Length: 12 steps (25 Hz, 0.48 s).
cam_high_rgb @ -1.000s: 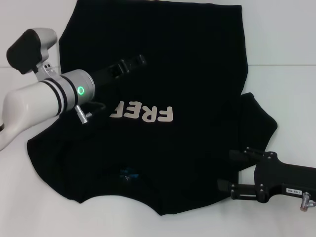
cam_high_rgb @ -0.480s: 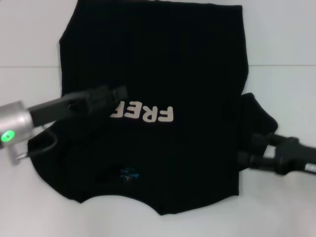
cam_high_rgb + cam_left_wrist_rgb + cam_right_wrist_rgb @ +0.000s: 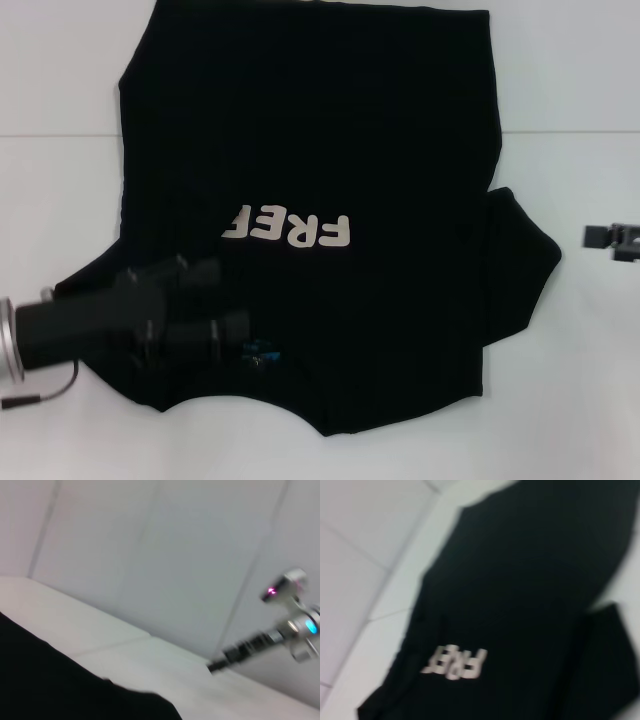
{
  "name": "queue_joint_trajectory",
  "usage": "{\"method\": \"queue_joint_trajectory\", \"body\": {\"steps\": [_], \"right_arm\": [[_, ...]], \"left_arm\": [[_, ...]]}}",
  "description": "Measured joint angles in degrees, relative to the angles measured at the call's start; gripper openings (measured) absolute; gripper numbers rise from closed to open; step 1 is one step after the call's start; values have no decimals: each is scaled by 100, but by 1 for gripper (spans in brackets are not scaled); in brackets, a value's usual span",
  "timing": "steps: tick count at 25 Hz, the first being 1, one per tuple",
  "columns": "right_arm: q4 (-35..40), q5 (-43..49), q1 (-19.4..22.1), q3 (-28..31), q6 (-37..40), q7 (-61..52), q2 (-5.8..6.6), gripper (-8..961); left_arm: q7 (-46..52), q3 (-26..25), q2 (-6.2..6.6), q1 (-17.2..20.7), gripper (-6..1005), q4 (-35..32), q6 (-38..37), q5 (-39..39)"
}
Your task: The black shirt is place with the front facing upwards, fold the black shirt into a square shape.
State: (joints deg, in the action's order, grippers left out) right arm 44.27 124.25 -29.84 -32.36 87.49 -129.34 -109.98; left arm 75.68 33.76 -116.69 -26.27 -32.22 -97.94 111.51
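The black shirt (image 3: 330, 150) lies spread on the white table (image 3: 60, 190), front up, with pale lettering (image 3: 290, 228) across its middle. Its blue neck label (image 3: 258, 352) is at the near edge and its hem at the far side. My left gripper (image 3: 220, 298) is open and empty, over the shirt's near left part beside the neck label. My right gripper (image 3: 605, 238) shows only its tip at the right edge, off the shirt. The right wrist view shows the shirt (image 3: 530, 580) and its lettering (image 3: 455, 662). The left wrist view shows a shirt edge (image 3: 45, 680).
The right sleeve (image 3: 520, 260) sticks out to the right and the left sleeve (image 3: 90, 290) to the near left. A seam line (image 3: 570, 132) crosses the table. The right arm (image 3: 280, 627) shows far off in the left wrist view.
My left arm has pulled back from over the shirt's middle to its near left part. My right arm has withdrawn from the right sleeve to the right edge of view.
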Motion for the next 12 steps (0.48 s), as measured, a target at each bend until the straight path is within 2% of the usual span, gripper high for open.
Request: {"method": "queue_joint_trajectory", "body": {"steps": [2,5,8,10,12], "right_arm": [[29,519,-205,26,-69,-684,127,925],[78,1203,-521,54,-164,-1252,190,924],[155,1722,-844,59,-184,-1596,164,888],[88,1925,-1071,1,-349,-1711,93,864],[7,1986,-1136,-37,-436,-1729,70,839]], "left_arm": [[-53,-2,3,0,950,-2,-51,162],[-92,-13,-2,8,950,-10,-96,215],[-136,-16,-18,24,950,-12,-120,217],[-138,-5,-24,16,950,-12,-159,218],[-140,-5,-28,1,949,-14,-238,214]]}}
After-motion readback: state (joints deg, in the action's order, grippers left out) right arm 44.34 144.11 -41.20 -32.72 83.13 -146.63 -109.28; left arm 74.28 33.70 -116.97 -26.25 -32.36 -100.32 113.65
